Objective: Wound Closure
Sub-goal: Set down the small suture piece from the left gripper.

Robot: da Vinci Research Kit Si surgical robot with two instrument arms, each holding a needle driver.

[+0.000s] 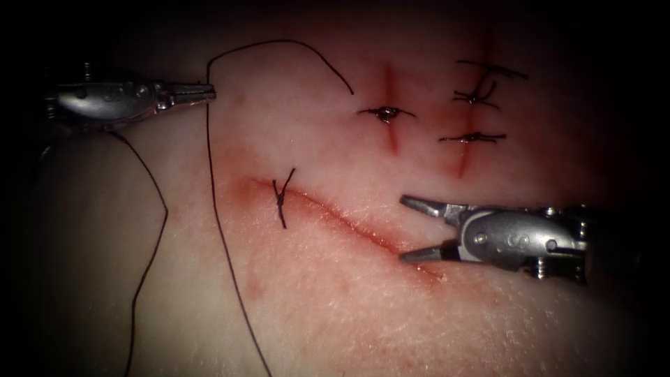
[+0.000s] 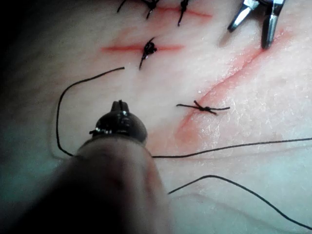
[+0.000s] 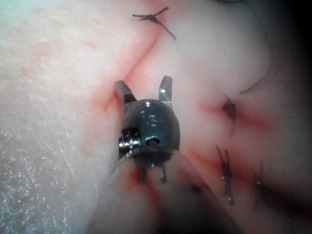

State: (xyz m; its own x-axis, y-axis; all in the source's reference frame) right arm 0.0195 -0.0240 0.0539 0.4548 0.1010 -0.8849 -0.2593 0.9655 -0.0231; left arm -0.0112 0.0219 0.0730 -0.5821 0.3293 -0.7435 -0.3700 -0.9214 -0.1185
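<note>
Pale tissue [image 1: 335, 307] carries a long slanting cut [image 1: 335, 213] with one knot [image 1: 281, 199] tied at its left end. From above, the left tool [image 1: 209, 91] reaches in level from the left, well left of the cut, its jaws closed just above the thread [image 1: 216, 209], which arcs up and right to a free end and also drops down off the frame. The right tool [image 1: 419, 230] lies level at the cut's right end, jaws wide and holding nothing, the lower one over the cut, the upper one clear of it. I cannot make out a needle.

Along the left shaft, the left tool [image 2: 119, 105] points away, jaws closed; the thread [image 2: 219, 148] runs behind its blurred head. The right tool [image 2: 256, 19] is cut off by the edge.

Along the right shaft, the right tool [image 3: 144, 92] spreads its jaws, one over the cut [image 3: 139, 63]; the shaft is a blur.
</note>
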